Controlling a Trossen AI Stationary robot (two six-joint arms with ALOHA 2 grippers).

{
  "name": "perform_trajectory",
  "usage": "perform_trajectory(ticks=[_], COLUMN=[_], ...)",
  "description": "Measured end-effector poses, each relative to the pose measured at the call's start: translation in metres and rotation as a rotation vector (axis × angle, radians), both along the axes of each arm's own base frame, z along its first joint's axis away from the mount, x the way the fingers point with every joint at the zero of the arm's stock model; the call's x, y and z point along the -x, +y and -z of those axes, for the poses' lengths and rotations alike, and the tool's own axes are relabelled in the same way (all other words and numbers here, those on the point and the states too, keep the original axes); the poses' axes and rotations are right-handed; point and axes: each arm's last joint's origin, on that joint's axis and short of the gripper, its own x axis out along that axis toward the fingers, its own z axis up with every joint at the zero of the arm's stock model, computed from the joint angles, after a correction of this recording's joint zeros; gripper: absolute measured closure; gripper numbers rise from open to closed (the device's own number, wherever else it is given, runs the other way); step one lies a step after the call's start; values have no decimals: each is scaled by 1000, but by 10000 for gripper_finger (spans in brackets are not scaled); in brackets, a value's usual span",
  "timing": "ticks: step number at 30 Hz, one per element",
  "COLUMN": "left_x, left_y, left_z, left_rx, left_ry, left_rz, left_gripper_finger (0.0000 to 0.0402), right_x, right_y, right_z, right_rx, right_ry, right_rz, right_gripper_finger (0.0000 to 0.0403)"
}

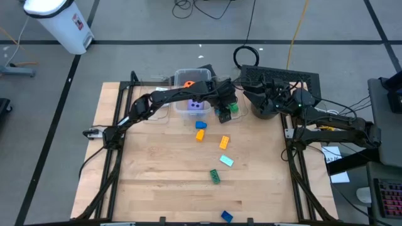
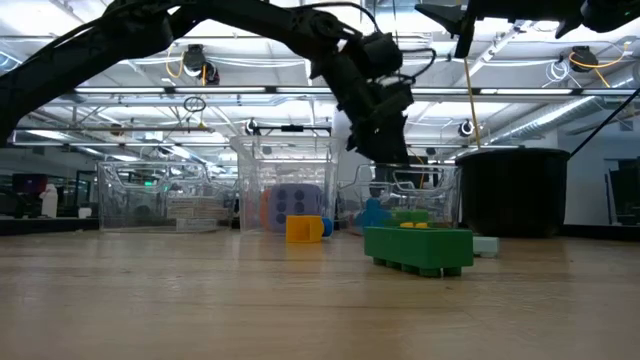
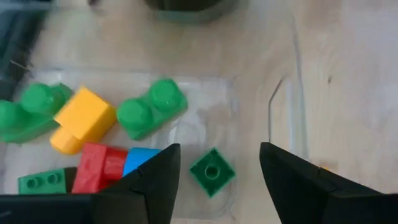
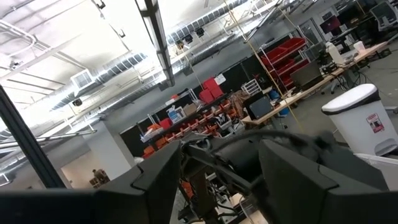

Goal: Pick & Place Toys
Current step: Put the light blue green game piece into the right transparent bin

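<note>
Left gripper: the left gripper (image 3: 217,180) hangs over the clear plastic bin (image 3: 264,106) near the far edge of the wooden table (image 1: 157,182), right of the middle. Its fingers stand apart and hold nothing.

Brick under it: a small dark green square plastic brick with one stud (image 3: 212,171) lies on the floor of this bin, directly below the gap between the fingers and free of them. I judge it is just released.

Other bricks in this bin: two light green two-stud bricks, a yellow brick (image 3: 81,119), a red brick (image 3: 96,168), a blue one.

Toys not yet placed: a blue brick (image 1: 200,125), an orange brick (image 1: 200,135), a yellow-orange brick (image 1: 224,142), a pale blue brick (image 1: 226,161), a green brick (image 1: 215,177) and a blue brick (image 1: 227,216) lie in a loose line from mid-table to the near edge.

Key relation: the next toys lie toward the near edge from the left gripper, which is the nearer one; the closest is the blue brick.

Right gripper: the right gripper (image 4: 219,180) is raised by the black pot (image 1: 264,103) at the far right corner, fingers apart, empty.
</note>
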Motion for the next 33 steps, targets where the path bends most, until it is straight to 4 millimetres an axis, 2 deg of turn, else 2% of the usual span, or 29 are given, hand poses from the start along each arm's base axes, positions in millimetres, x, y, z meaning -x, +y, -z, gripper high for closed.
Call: perform_trajectory(ticks=[5,9,14,19,22,25,28,31,33], left_x=[-2,11,45,88,118,142,155,159,159], left_y=[1,-3,-8,-14,-22,-31,-39,-51,-61], left_z=[-31,-68,-134,-191,-220,-233,-232,-218,-201], left_rx=[25,-6,-81,-38,16,45,66,96,129], left_ry=[-90,-164,-277,-383,-427,-421,-438,-516,-590], left_rz=[-63,-45,-17,-67,-18,6,4,4,4], left_gripper_finger=[183,192,207,226,240,255,269,280,286], right_x=[0,0,0,0,0,0,-1,-3,-5], right_y=[0,0,0,0,0,0,1,3,6], right_z=[0,0,0,0,0,1,3,7,10], right_rx=[-5,-41,-58,-58,-59,-62,-89,-110,-121], right_ry=[-2,-11,-15,-15,-11,-7,14,51,82], right_rz=[-2,-16,-24,-25,-26,-26,-36,-52,-69], right_gripper_finger=[193,193,193,193,193,193,193,193,193])
